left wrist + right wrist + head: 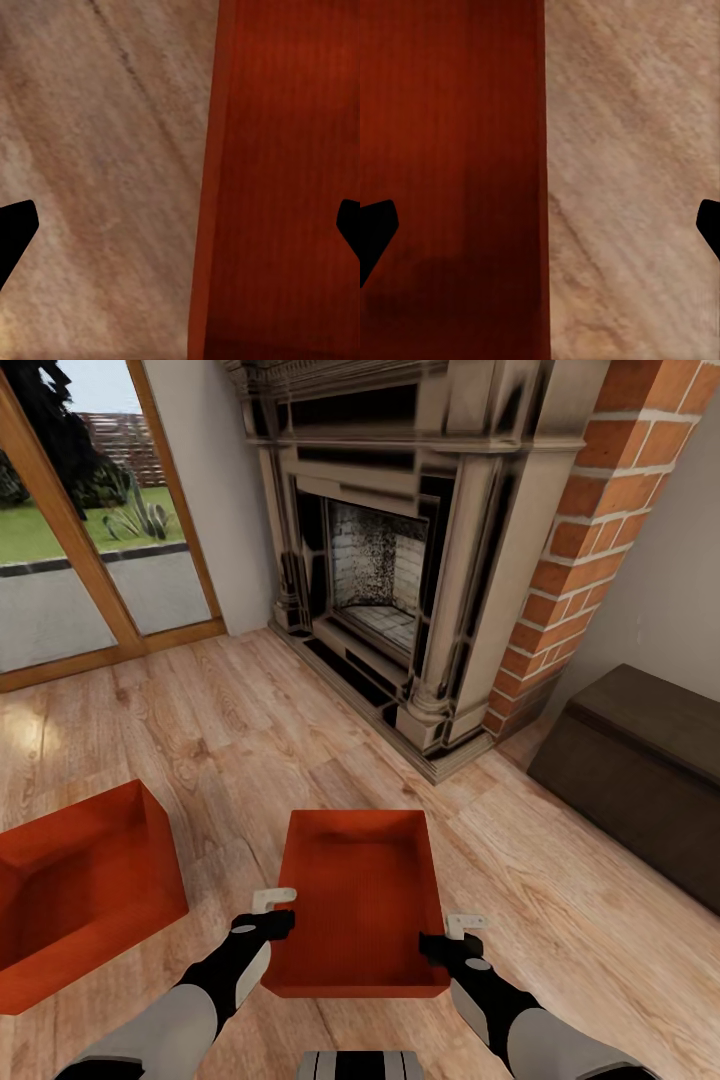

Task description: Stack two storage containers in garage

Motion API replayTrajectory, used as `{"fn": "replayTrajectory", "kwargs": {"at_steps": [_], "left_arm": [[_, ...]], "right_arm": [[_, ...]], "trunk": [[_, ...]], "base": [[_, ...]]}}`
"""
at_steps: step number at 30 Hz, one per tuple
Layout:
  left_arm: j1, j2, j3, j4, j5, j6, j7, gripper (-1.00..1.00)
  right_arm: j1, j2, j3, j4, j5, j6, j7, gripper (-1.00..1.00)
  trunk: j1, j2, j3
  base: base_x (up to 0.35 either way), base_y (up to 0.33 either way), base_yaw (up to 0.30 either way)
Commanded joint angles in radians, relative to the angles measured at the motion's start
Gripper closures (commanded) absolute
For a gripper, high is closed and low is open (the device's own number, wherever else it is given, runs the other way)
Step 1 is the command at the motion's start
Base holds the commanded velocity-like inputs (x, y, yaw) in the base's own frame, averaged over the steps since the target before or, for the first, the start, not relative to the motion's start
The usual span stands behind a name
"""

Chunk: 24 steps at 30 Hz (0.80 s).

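Both grippers, left [272, 912] and right [455, 937], stood spread wide astride the side walls of the near bin [362, 900] on the living-room floor [230, 740]. The second bin [75, 885] sat just to its left. Uneven closing could probably tip the bin during lifting.

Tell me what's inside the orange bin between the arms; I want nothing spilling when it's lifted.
The bin shows only its bare orange bottom and walls; nothing lies in it. The floor under it is covered. Both pincers, left and right, straddle its side walls.

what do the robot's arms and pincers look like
Both arms have light grey forearm shells ending in black wrist sections. The left pincer and right pincer have pale cream, angular fingers. In the wrist views the fingertips look black. No cables or markings are visible.
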Motion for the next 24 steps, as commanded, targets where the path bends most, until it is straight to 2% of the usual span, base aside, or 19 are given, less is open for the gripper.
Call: {"fn": "replayTrajectory", "kwargs": {"at_steps": [1,7,9,10,11,16,22,24], "left_arm": [[0.000,0.000,-0.003,-0.002,0.007,0.005,0.004,-1.00],[0.000,-0.001,-0.006,0.002,0.007,0.006,0.005,-1.00],[0.000,-0.001,-0.018,0.004,0.007,0.006,0.005,-1.00],[0.000,-0.001,-0.063,0.007,0.008,0.007,0.006,-1.00],[0.000,-0.001,-0.082,0.007,0.009,0.007,0.006,-1.00],[0.000,-0.001,-0.115,0.007,0.010,0.007,0.007,-1.00],[0.000,0.000,-0.119,0.011,0.012,0.006,0.007,-1.00],[0.000,0.001,-0.119,0.011,0.013,0.006,0.007,-1.00]], "right_arm": [[-0.001,-0.001,0.010,0.001,-0.010,-0.004,-0.004,-1.00],[0.000,-0.002,0.012,0.001,-0.010,-0.002,-0.003,-1.00],[-0.001,-0.002,0.012,0.001,-0.010,-0.002,-0.003,-1.00],[-0.001,-0.001,0.013,0.001,-0.010,-0.001,-0.003,-1.00],[-0.001,-0.001,0.013,0.001,-0.010,-0.001,-0.003,-1.00],[-0.001,-0.001,0.013,0.001,-0.009,-0.001,-0.003,-1.00],[-0.001,-0.001,0.013,0.001,-0.009,-0.001,-0.003,-1.00],[-0.001,-0.001,0.013,0.001,-0.009,-0.001,-0.003,-1.00]], "trunk": [[0.000,0.000,-0.001],[0.000,0.000,-0.001],[0.000,0.000,-0.001],[0.000,0.000,-0.001],[0.000,0.000,-0.001],[0.000,0.000,-0.001],[0.000,0.000,-0.001],[0.007,-0.014,-0.007]], "base": [[0.000,0.000,0.000],[0.000,0.000,0.000],[0.000,0.000,0.000],[0.000,0.000,0.000],[0.000,0.000,0.000],[0.000,0.000,0.000],[0.000,0.000,0.000],[0.000,0.000,0.000]]}}
